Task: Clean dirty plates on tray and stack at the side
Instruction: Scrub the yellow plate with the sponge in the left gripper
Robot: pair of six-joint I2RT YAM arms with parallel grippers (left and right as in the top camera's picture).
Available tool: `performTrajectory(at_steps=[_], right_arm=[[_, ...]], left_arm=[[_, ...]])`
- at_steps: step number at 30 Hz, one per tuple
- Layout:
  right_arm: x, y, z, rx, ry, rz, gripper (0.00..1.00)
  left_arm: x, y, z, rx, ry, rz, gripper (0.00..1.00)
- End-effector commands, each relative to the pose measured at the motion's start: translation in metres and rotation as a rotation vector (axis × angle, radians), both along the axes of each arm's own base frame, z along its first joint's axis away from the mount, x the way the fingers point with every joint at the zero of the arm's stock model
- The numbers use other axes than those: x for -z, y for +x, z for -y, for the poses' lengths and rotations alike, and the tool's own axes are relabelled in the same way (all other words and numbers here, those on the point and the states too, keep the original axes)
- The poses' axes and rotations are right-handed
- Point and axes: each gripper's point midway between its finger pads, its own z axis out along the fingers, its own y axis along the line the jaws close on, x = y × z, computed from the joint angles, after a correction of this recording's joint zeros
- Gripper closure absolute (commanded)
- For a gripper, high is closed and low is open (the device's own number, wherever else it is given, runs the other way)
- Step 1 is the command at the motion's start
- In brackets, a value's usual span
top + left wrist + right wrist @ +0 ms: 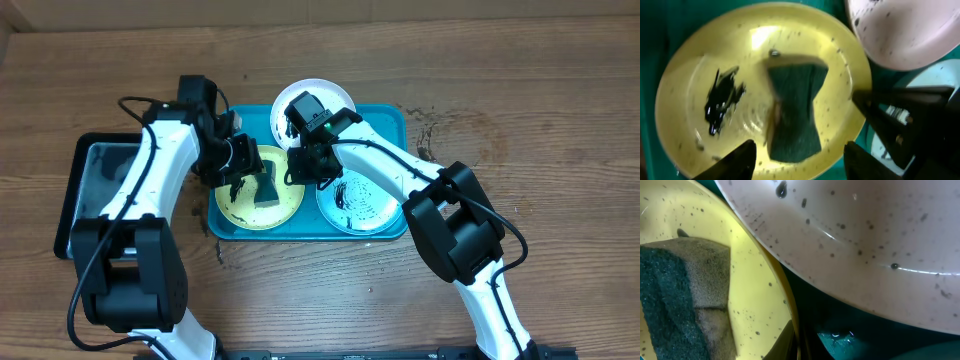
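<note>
The left pincer (pixel 798 146) is released, its jaws spread either side of a dark sponge (pixel 795 112) on the yellow plate (pixel 690 65) beneath it. The right pincer (pixel 306 170) meets that plate's rim; I cannot tell whether it grips. The white plate (pixel 905 30) lies just beyond it and the aqua plate (pixel 365 205) beside it, in the blue tray (pixel 395 120).

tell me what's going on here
The left gripper, open, straddles a dark green sponge lying on the yellow-green plate, beside a black smear. The right gripper is at that plate's rim; whether it grips is unclear. The white plate and aqua plate, also dirty, are on the turquoise tray too.
</note>
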Motion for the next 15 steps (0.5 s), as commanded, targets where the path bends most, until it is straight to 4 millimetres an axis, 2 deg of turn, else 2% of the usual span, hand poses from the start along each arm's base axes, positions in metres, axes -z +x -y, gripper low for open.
performTrajectory(at_steps=[1,6,10,15], right_arm=[[0.003,-0.002,0.002,0.006,-0.008,-0.007,0.95],[0.004,-0.003,0.002,0.006,-0.009,-0.009,0.95],[0.003,-0.002,0.002,0.006,-0.007,-0.007,0.95],[0.004,-0.003,0.003,0.006,-0.013,-0.013,0.95]], left_arm=[[0.005,0.002,0.008,-0.007,-0.036,0.014,0.44],[0.016,0.006,0.012,-0.03,0.006,0.027,0.44],[0.024,0.006,0.022,-0.035,0.047,0.019,0.49],[0.037,0.004,0.012,-0.095,0.19,-0.005,0.55]])
